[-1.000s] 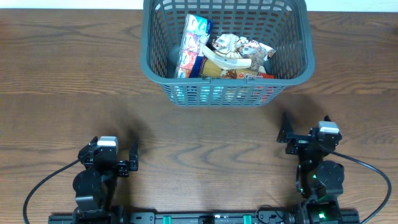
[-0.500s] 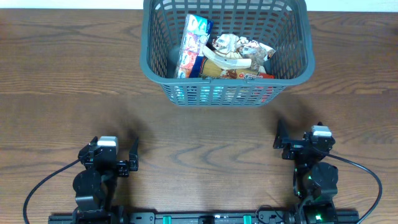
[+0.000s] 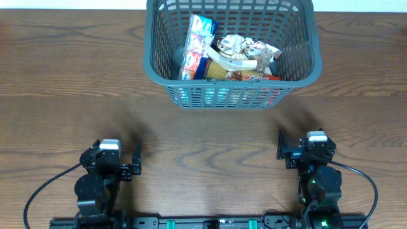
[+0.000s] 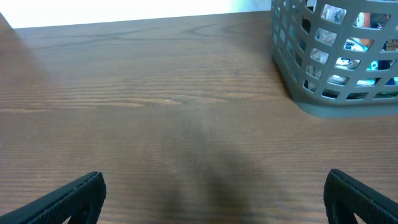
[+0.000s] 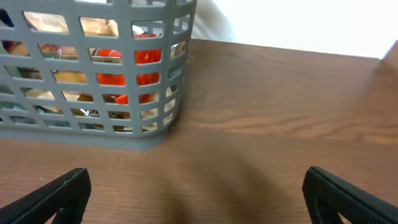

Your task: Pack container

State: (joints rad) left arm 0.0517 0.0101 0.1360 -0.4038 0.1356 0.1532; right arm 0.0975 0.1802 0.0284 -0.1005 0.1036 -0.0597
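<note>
The container, a dark grey lattice basket, stands at the middle of the far edge of the wooden surface. Snack packets fill it: a blue-and-white packet stands on edge at its left side, with crumpled wrappers beside it. The left end effector hovers near the near edge toward the left corner, released, fingers spread wide and grasping nothing. The right end effector sits toward the near right corner, likewise released and empty. Both are well apart from the basket.
</note>
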